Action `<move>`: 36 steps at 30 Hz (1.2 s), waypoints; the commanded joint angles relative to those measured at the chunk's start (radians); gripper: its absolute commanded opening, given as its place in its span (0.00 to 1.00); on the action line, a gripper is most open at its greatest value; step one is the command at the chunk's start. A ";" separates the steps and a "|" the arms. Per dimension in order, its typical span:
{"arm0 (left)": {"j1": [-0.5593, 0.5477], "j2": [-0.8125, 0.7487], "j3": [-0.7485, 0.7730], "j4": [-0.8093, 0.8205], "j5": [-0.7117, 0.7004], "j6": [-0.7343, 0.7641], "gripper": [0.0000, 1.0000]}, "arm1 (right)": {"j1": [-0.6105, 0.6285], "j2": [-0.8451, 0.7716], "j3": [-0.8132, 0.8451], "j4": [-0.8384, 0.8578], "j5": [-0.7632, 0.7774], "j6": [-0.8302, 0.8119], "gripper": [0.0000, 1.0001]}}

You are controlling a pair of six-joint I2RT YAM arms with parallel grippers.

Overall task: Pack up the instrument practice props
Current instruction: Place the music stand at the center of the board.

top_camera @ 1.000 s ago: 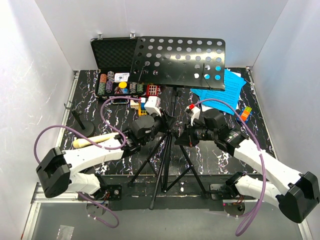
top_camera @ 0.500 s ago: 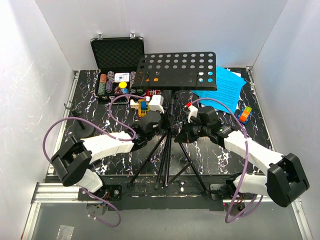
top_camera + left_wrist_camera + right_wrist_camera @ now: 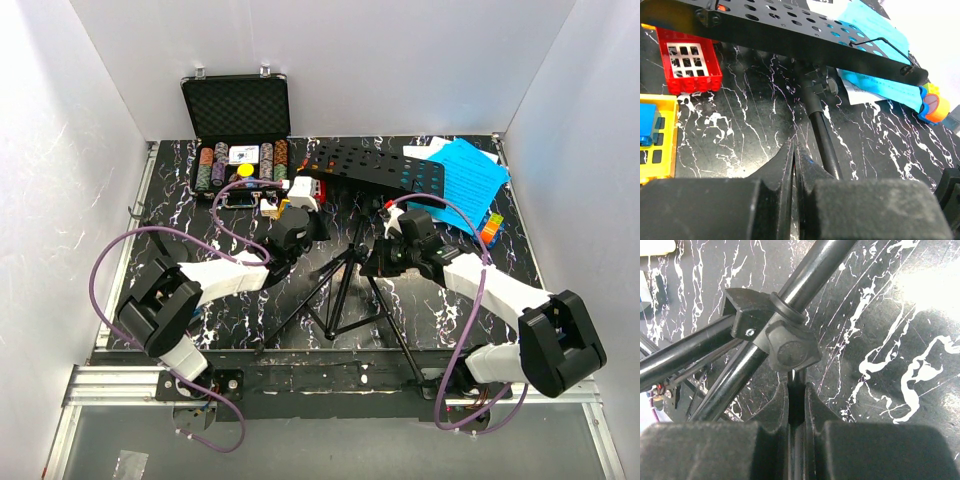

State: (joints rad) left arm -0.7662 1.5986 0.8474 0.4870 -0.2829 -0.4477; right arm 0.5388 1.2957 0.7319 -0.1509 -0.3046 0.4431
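The music stand (image 3: 350,262) lies tipped over on the black marbled table (image 3: 450,310), and in the overhead view its long axis runs almost straight up and down the middle of the frame. The hole-punched desk (image 3: 375,168) is at upper centre. The tripod legs (image 3: 335,305) splay out toward lower centre. The desk's right end overlaps the blue sheet-music pages (image 3: 468,172) at upper right. Both of my arms reach in to the middle of that axis, one on each side of the pole, so neither is clearly nearer. The right claw (image 3: 796,390) is pinched nearly closed just below the clamp knob (image 3: 790,352), at frame centre in its own camera. A thin black strut of the stand sits between its jaws, so I read it as gripping the stand. The left claw (image 3: 794,147) is fully closed with nothing between its fingers. From its camera, the pole (image 3: 822,135) drops from under the desk at upper middle and passes just right of the fingertips, beside them rather than between them. I judge the next move turns on that offset. If the left claw is to take the pole, it must part its jaws and shift right across the axis.
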 commanded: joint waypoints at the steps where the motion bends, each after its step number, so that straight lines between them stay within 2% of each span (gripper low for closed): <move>1: 0.008 0.018 0.018 0.047 0.034 0.011 0.00 | 0.006 -0.012 0.078 0.114 -0.045 0.005 0.01; 7: 0.010 0.009 -0.014 0.045 0.065 -0.019 0.00 | 0.006 0.005 0.075 0.103 -0.036 0.003 0.01; 10: 0.010 -0.023 -0.005 -0.042 0.076 -0.034 0.00 | 0.006 0.001 0.058 0.088 -0.007 0.002 0.02; 12: 0.013 -0.055 0.005 -0.109 0.074 -0.042 0.01 | 0.004 -0.003 0.049 0.079 0.004 0.002 0.14; 15: 0.022 -0.123 -0.007 -0.163 0.071 -0.042 0.22 | 0.004 -0.013 0.044 0.063 0.007 0.005 0.34; 18: 0.033 -0.201 -0.013 -0.206 0.065 -0.031 0.47 | 0.004 -0.032 0.052 0.042 0.012 0.009 0.45; 20: 0.036 -0.245 -0.008 -0.244 0.057 -0.022 0.55 | 0.004 -0.045 0.063 0.018 0.024 0.002 0.49; 22: 0.038 -0.281 -0.007 -0.283 0.051 -0.017 0.59 | 0.004 -0.056 0.072 -0.009 0.036 -0.004 0.52; 28: 0.039 -0.387 -0.047 -0.401 0.074 -0.054 0.60 | 0.004 -0.113 0.104 -0.108 0.067 0.015 0.55; 31: 0.041 -0.431 -0.065 -0.528 0.100 -0.101 0.63 | 0.004 -0.199 0.116 -0.139 0.039 0.058 0.68; 33: 0.041 -0.472 -0.080 -0.574 0.142 -0.130 0.68 | 0.004 -0.237 0.148 -0.160 -0.010 0.094 0.84; 36: 0.042 -0.541 -0.125 -0.594 0.209 -0.204 0.80 | 0.004 -0.217 0.205 -0.202 -0.160 0.169 0.86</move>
State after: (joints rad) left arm -0.7284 1.1538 0.7662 0.0006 -0.1669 -0.5549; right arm 0.5396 1.0817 0.8356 -0.3130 -0.3046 0.5133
